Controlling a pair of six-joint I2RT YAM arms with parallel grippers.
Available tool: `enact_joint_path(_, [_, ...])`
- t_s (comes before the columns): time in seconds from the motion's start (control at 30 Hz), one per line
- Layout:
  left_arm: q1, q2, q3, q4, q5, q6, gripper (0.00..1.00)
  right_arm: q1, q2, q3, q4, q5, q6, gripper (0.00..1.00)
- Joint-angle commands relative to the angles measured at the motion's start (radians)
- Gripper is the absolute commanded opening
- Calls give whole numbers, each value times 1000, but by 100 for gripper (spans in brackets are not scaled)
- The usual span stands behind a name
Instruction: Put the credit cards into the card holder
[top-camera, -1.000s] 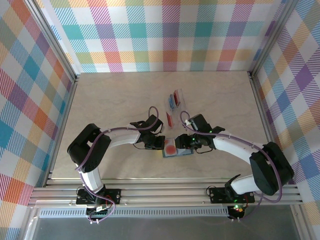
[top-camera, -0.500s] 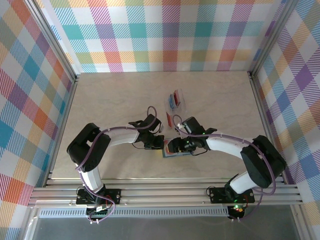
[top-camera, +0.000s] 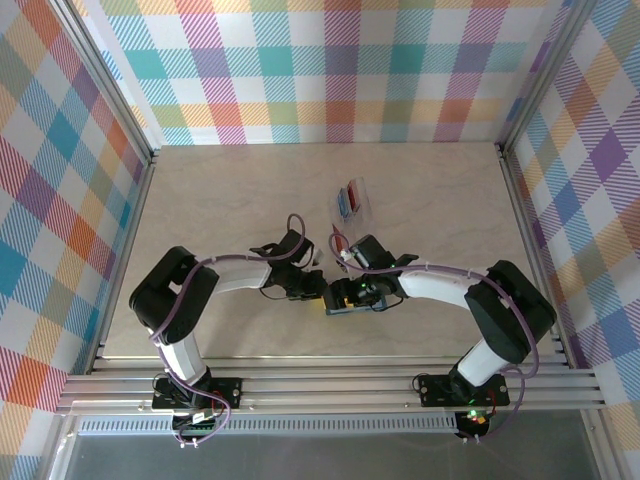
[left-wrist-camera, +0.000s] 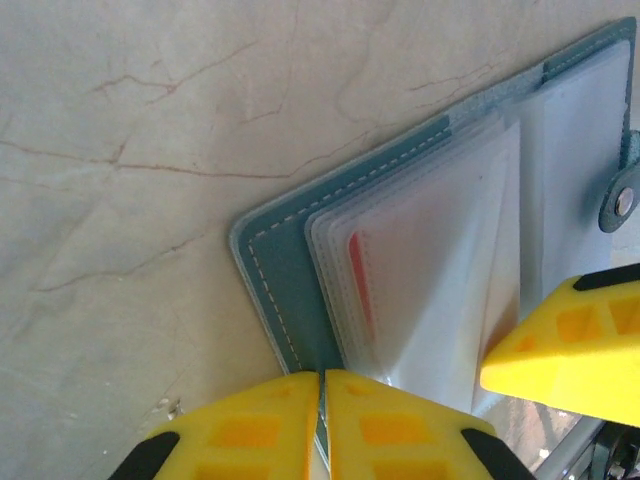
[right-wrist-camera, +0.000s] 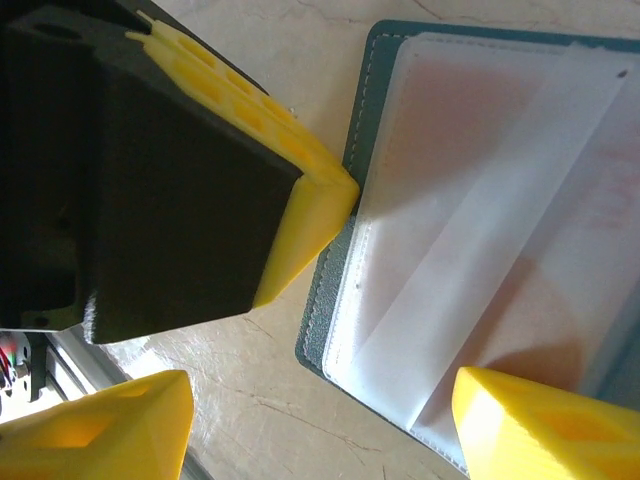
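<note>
Left jaws are closed, pressing the edge of the unfolded wallet. Right jaws are spread wide, empty. Next, fetch the blue card.

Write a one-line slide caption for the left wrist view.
Left gripper closed at the edge of the open teal card holder, a red card showing inside a clear sleeve.

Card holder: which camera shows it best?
Left wrist: the card holder lies open, teal stitched cover, fanned clear sleeves, a red card in one, snap tab at right. Right wrist shows one corner and sleeves, close and partly blocked. Top external shows it small, mostly covered.
</note>
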Motion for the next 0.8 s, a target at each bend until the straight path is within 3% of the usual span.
enact_joint_path(0.0, [30, -28, -56, -45, -60, -8, 15, 7, 10, 28, -6, -20, -27, 70])
enact_joint_path(0.33, [33, -113, -87, 54, 12, -35, 23, 7, 4, 28, -1, -49, -29, 72])
enact_joint_path(0.57, [33, -147, -80, 29, -24, -31, 25, 7, -5, 25, 29, -92, -22, 73])
enact_joint_path(0.77, [42, -184, -86, 11, -54, -23, 27, 7, -59, 17, 13, -56, -36, 73])
